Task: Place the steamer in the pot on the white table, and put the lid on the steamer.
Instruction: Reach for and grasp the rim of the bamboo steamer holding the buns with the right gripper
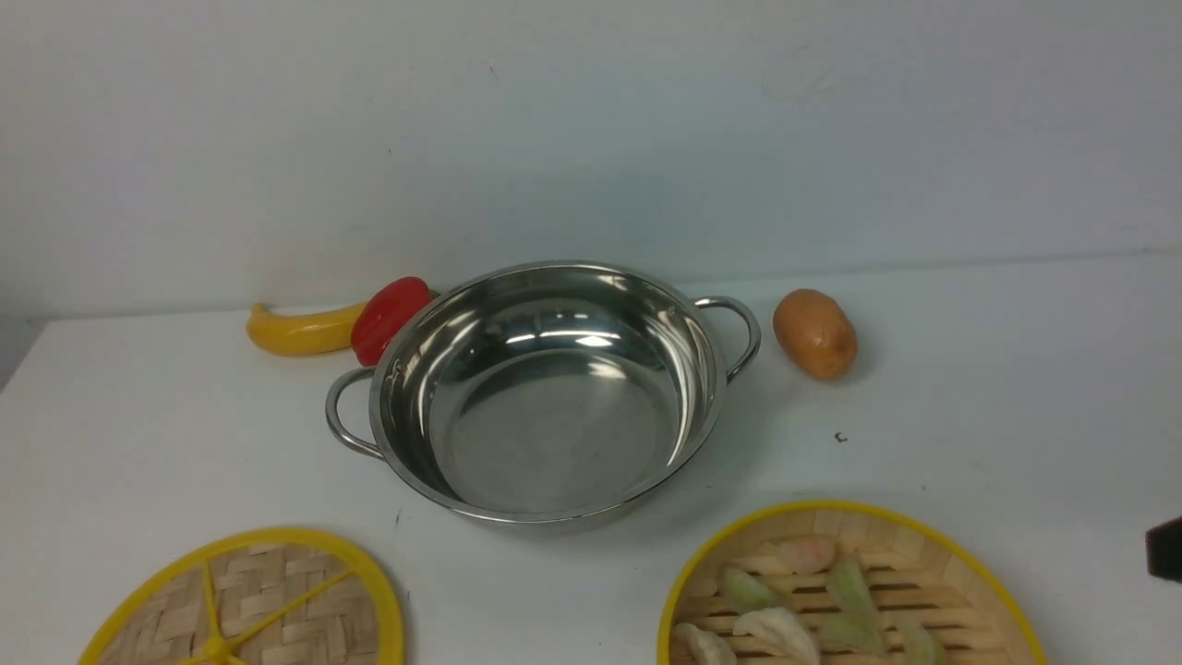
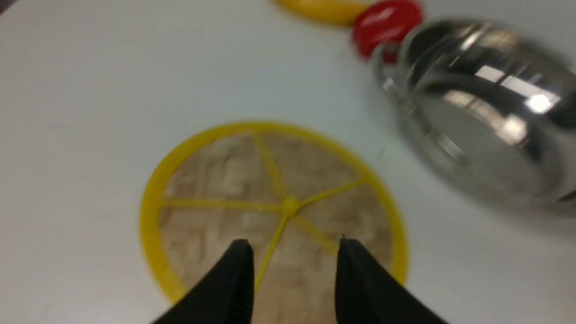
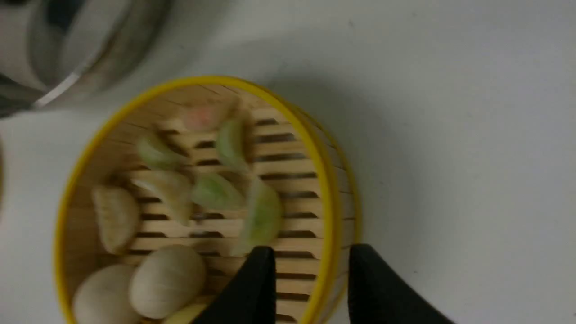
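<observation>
The shiny steel pot [image 1: 554, 397] stands empty in the middle of the white table [image 1: 997, 416]. The lid [image 1: 249, 600], a woven disc with yellow rim and spokes, lies flat at the front left. My left gripper [image 2: 294, 245] hovers part open, short of the lid [image 2: 270, 202], with nothing between its fingers. The steamer [image 1: 850, 591] sits at the front right, holding several dumplings and buns. In the right wrist view my right gripper [image 3: 310, 252] is part open, well above the table and not yet at the steamer [image 3: 198, 198] wall. The pot [image 2: 486, 117] lies beyond the lid.
A yellow banana [image 1: 300, 331] and a red pepper [image 1: 388, 319] lie behind the pot's left handle. A potato [image 1: 814, 334] lies to the pot's right. A wall runs close behind the table. A dark piece [image 1: 1165, 550] shows at the right edge.
</observation>
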Robot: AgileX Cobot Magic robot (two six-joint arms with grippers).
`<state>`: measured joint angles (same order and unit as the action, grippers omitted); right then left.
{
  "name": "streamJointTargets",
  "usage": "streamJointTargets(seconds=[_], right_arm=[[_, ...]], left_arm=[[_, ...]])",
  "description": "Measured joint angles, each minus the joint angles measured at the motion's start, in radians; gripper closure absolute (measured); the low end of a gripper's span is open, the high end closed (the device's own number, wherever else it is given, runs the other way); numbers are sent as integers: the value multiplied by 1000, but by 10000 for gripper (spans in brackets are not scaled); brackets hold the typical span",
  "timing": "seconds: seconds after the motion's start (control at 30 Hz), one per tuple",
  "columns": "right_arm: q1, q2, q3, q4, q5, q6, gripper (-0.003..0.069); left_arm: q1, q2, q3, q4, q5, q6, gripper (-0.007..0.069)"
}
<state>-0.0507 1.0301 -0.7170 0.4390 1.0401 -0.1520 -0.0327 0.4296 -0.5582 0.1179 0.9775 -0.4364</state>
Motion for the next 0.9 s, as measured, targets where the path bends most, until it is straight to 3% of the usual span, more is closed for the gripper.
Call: streamJointTargets(seconds=[0.2,0.33,0.57,0.77,0.9], right_arm=[[44,207,-1,20,-73,-119,416],[176,313,-1,-36,-157,-114,416],[322,410,-1,-215,-262,74,416],[334,497,-1,-318,-299,191,421],[339,550,-10,-318,-315,193,514]], left_arm=[[0,348,-133,-28,98,237,373],[0,580,-195,-50,96,366,373],[0,702,-204,-13,31,390,373],[0,705,-204,-9,-4,391,373],[0,706,-204,-9,-23,391,373]])
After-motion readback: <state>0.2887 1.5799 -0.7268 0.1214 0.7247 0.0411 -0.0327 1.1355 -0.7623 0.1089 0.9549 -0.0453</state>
